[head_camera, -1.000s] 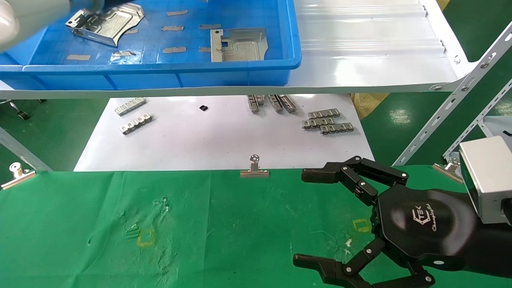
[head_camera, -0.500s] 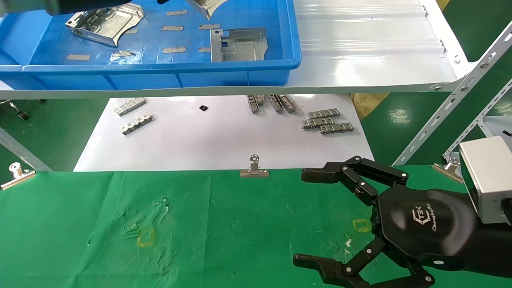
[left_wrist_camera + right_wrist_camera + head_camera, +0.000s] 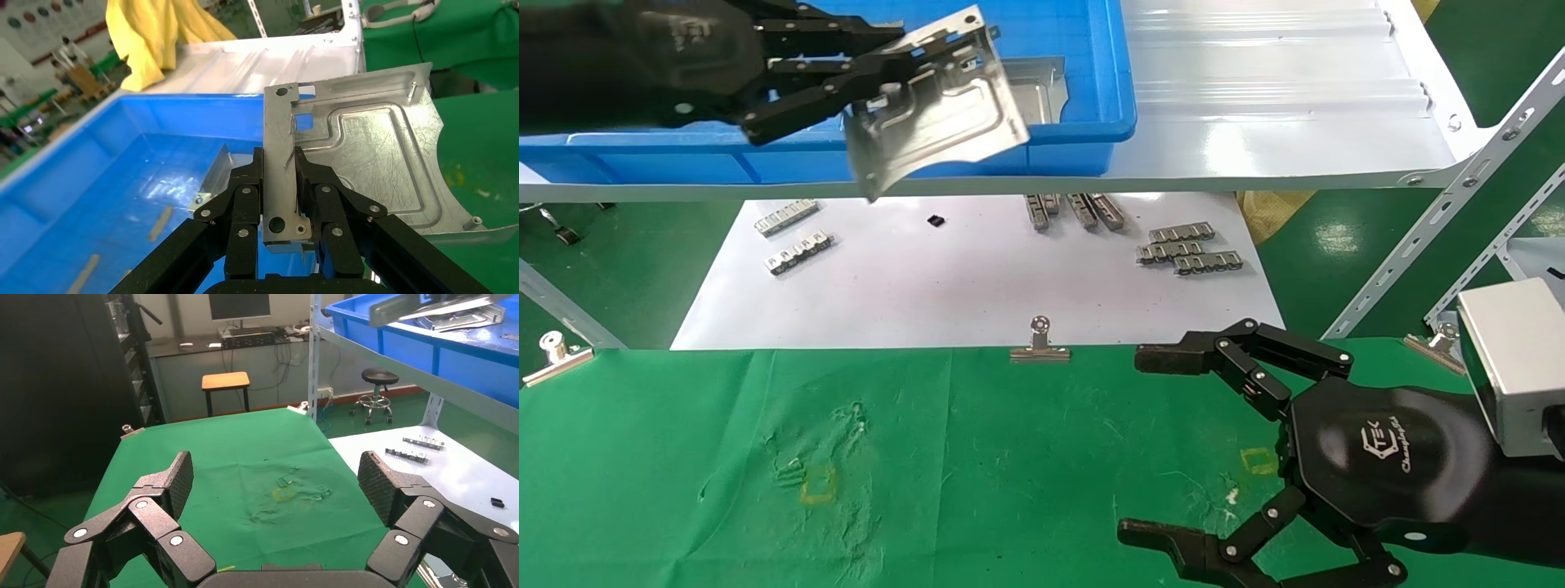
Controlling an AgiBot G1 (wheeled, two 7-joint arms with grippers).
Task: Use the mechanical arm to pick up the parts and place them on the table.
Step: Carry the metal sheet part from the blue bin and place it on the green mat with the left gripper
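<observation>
Silver sheet-metal part [image 3: 936, 102] is what your left end effector [image 3: 878, 69] has got right now, fingers clenched on its bent rim, as the left wrist view shows with the black fingers [image 3: 245, 202] pinched on both sides of the flange. You've got it in the air over the front edge of the blue bin [image 3: 1120, 90], tilted, with the curved cut-out edge hanging lowest, just in front of the bin's front wall. It touches nothing but the fingers.

Using that bin as your landmark: another part [image 3: 1042, 82] lies flat inside it near the right wall, mostly hidden behind the held one. The bin sits on the glossy white shelf [image 3: 1279, 122], which runs off to the bin's right. Below and in front of the bin you've got the white sheet [image 3: 968, 286] with small grey slotted strips [image 3: 1189, 249] scattered on it. Nearer to you than that is the green cloth bench [image 3: 1009, 474], with a silver binder clip [image 3: 1039, 343] on its far edge and a yellow square mark [image 3: 817, 483] on the cloth.

Your right end effector [image 3: 1152, 445] is parked high over the bench, well away from the bin on its right side, fingers spread wide and holding nothing.
</observation>
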